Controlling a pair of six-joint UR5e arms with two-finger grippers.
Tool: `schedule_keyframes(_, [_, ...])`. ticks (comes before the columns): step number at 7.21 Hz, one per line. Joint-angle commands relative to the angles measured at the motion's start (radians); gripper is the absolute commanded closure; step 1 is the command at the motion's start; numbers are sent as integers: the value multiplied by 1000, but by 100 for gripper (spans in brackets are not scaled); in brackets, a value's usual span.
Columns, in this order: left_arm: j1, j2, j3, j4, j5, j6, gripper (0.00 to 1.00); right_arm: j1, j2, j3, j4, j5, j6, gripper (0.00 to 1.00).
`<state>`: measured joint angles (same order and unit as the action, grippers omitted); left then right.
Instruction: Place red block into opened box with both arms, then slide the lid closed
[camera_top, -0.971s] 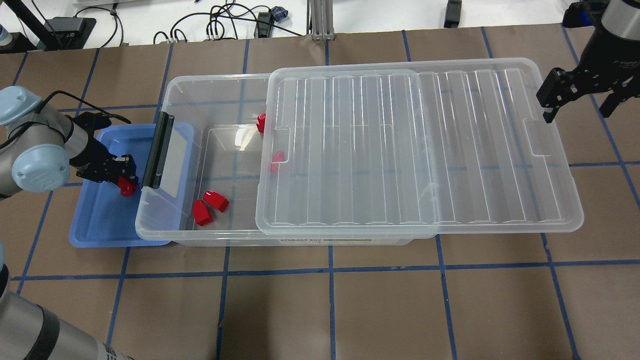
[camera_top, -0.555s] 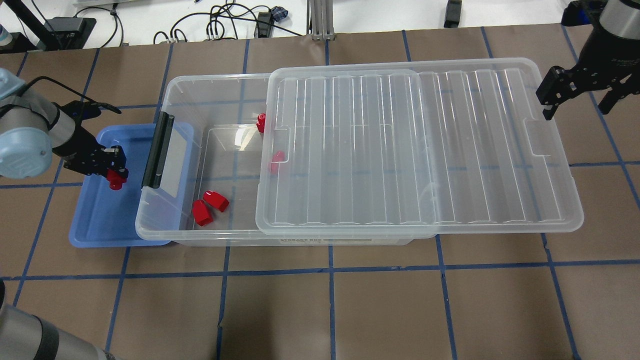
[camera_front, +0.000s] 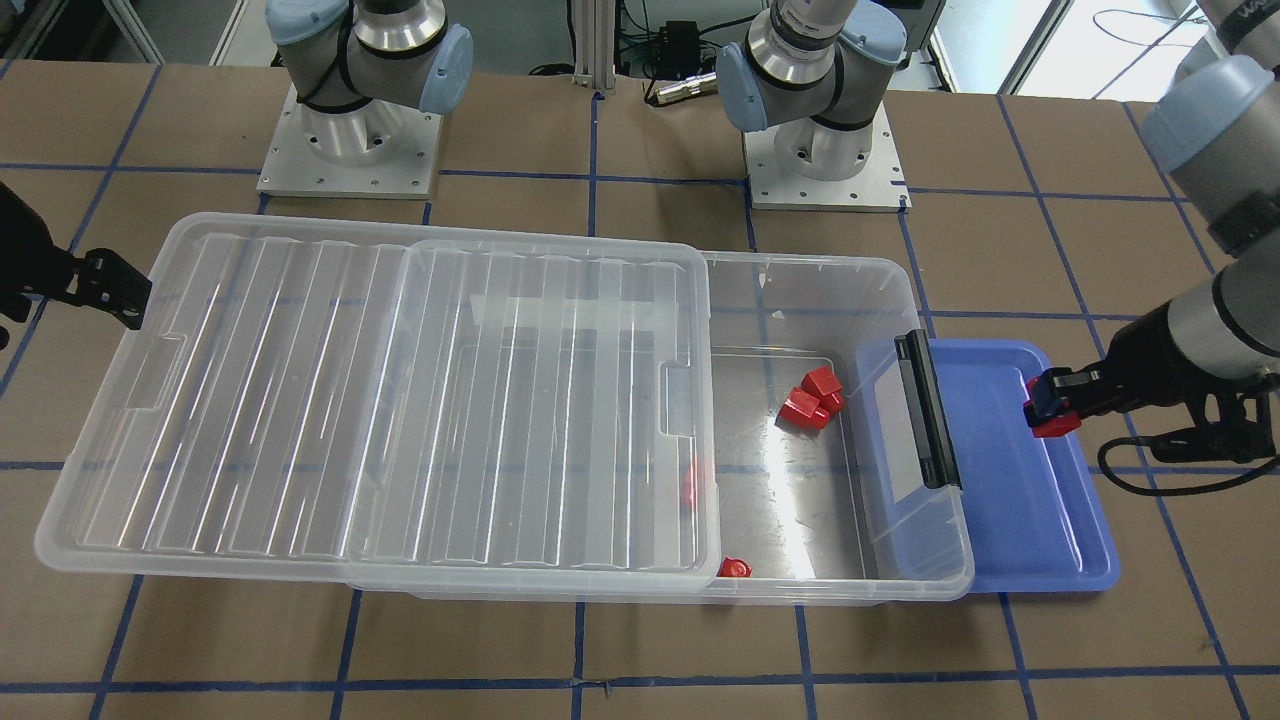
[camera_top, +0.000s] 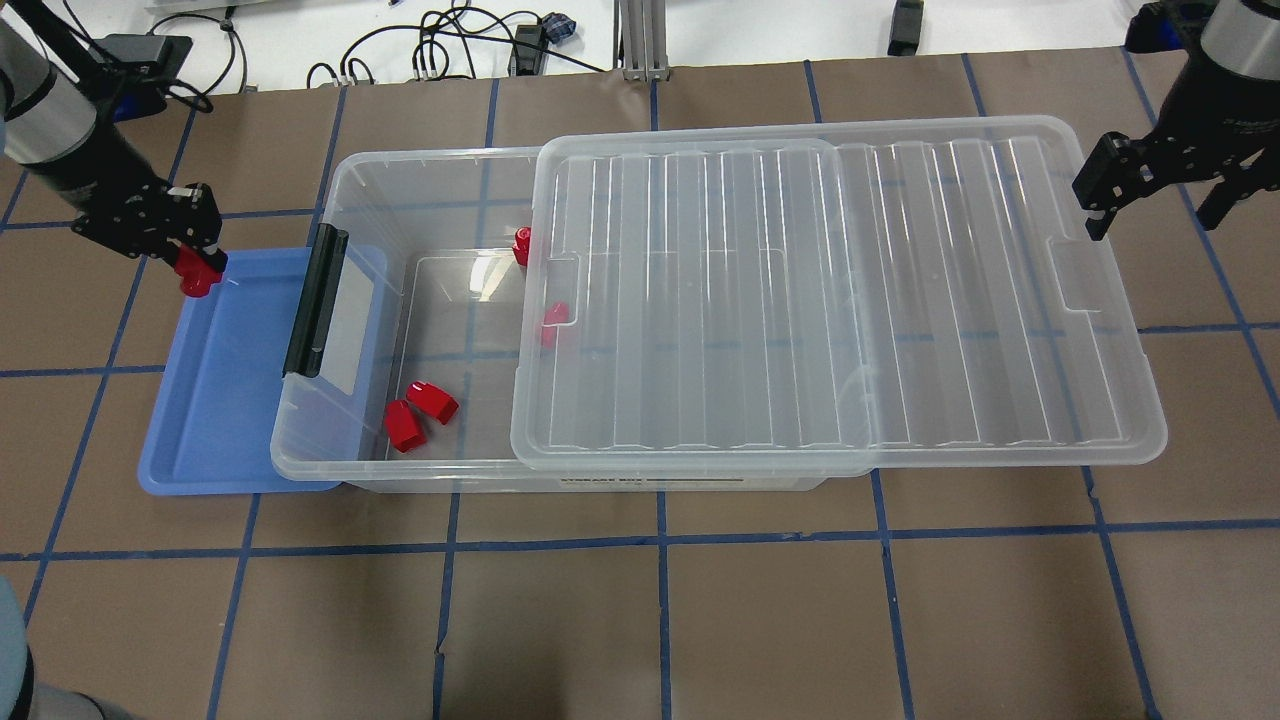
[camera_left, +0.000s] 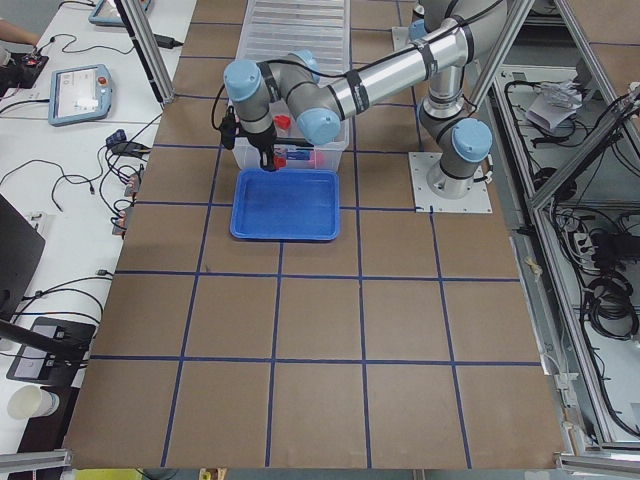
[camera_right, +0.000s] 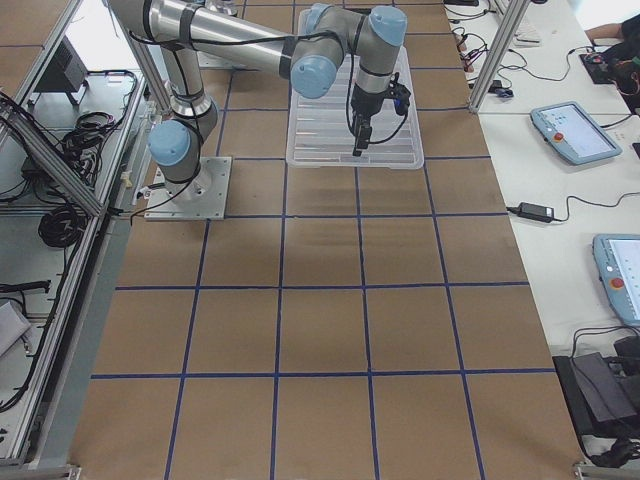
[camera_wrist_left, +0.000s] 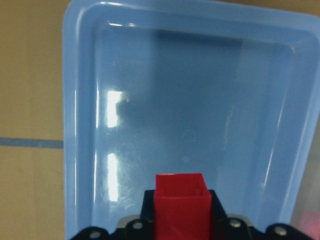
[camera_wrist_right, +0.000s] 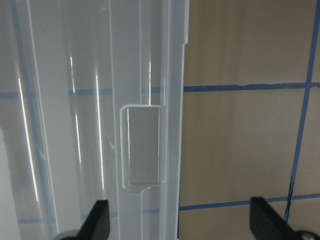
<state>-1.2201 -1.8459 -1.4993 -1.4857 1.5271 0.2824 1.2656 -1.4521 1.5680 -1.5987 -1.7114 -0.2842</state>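
Observation:
My left gripper (camera_top: 190, 262) is shut on a red block (camera_top: 198, 273), held in the air over the far left corner of the blue tray (camera_top: 210, 420). The left wrist view shows the red block (camera_wrist_left: 180, 200) between the jaws, above the bare tray floor. The clear box (camera_top: 400, 162) stands beside the tray with its black bar (camera_top: 315, 300) over the tray's edge. Its lid (camera_top: 840, 300) is slid to the right, leaving the left third open. My right gripper (camera_top: 1152, 225) hangs open above the lid's right end, near the notch (camera_wrist_right: 141, 147).
Several red blocks lie in the box: two together (camera_top: 418, 412) near the front wall, one at the far wall (camera_top: 522, 243), and one under the lid's edge (camera_top: 555, 315). Cables and a power brick (camera_top: 140, 50) sit beyond the table's far edge.
My left gripper has lifted the red block from the tray's middle and carried it up toward the tray's far left corner. The right gripper has barely moved.

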Motion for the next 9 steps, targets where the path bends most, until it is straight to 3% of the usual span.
schedule_keyframes(1, [-160,5,18,-12,7,-163,100,0,2,7,0,4,5,0])
schedule_keyframes(5, [-297,-19,-18,42,1,-246,100,0,9,9,-3,-2,5,0])
schedule_keyframes(9, [-299,-29,-237,362,-5,-224,100,0,7,9,-3,0,5,0])
